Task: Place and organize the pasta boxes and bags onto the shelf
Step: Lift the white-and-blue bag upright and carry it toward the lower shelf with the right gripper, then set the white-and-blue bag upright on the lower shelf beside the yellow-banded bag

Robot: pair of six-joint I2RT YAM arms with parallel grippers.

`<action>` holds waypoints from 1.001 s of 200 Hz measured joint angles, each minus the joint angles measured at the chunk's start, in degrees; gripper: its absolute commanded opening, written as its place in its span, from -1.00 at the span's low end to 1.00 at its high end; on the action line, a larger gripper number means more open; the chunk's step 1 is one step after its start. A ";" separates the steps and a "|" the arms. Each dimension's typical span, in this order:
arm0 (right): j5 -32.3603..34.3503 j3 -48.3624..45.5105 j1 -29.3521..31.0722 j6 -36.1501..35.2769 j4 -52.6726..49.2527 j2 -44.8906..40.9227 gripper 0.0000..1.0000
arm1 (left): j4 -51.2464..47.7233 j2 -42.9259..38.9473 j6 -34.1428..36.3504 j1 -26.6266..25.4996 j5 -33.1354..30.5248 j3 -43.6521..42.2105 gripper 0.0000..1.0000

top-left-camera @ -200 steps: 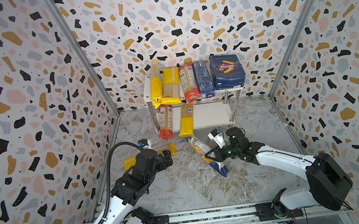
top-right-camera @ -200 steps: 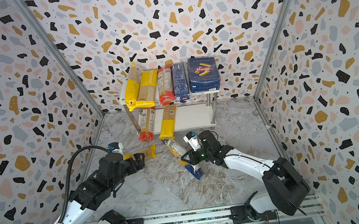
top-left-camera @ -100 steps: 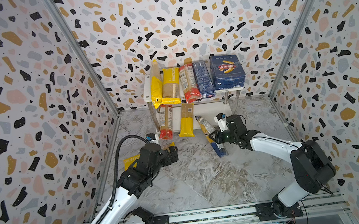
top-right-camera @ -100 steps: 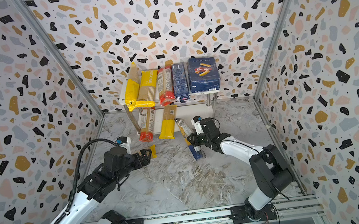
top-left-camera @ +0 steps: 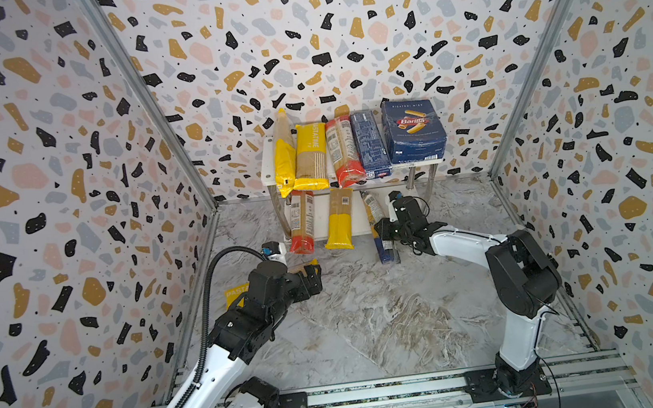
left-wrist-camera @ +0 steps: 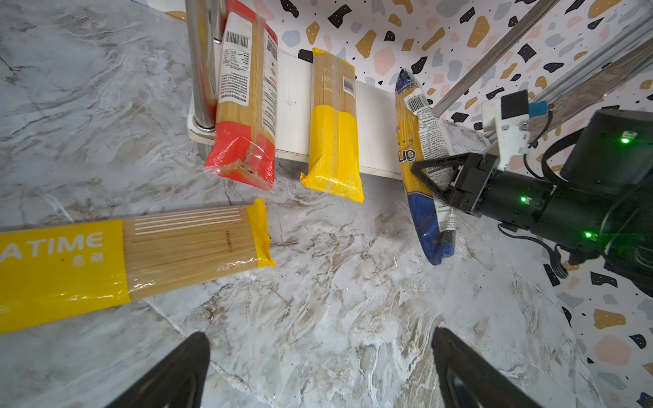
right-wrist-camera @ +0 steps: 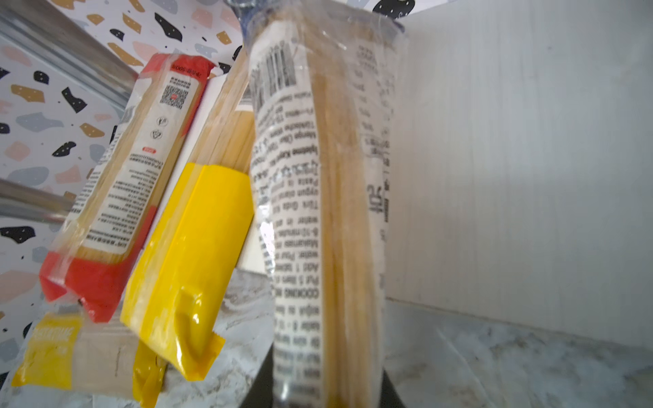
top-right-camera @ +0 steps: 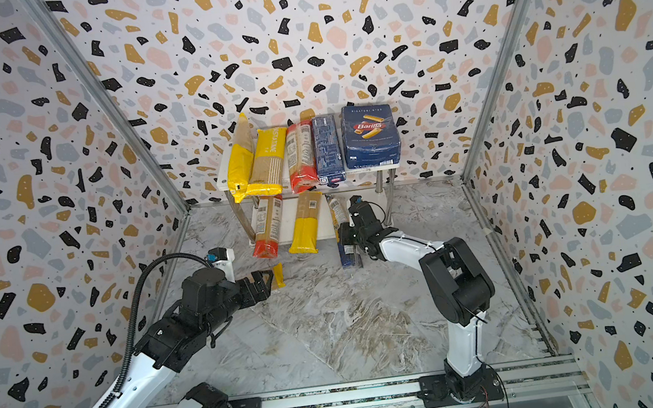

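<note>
Blue-ended bag [left-wrist-camera: 429, 229] carried to shelf [left-wrist-camera: 293, 106]; left wrist view shows right tool [left-wrist-camera: 425, 175] clamping.

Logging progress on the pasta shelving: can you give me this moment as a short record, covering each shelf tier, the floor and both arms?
Top tier: yellow bag, PASTATIME bag, red-ended bag, narrow Barilla box, wide Barilla box, side by side
Lower tier: second red-ended bag, second yellow bag, both overhanging the front edge
Floor: second PASTATIME bag, lying flat
Right gripper: jaws shut on the blue-ended bag, its far end over the lower tier
Left gripper: jaws open, empty, near the second PASTATIME bag
</note>
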 measured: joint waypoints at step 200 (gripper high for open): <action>12.50 22.67 3.67 3.61 -4.17 15.91 -0.43 | -0.96 -2.34 3.21 4.57 4.96 0.00 0.94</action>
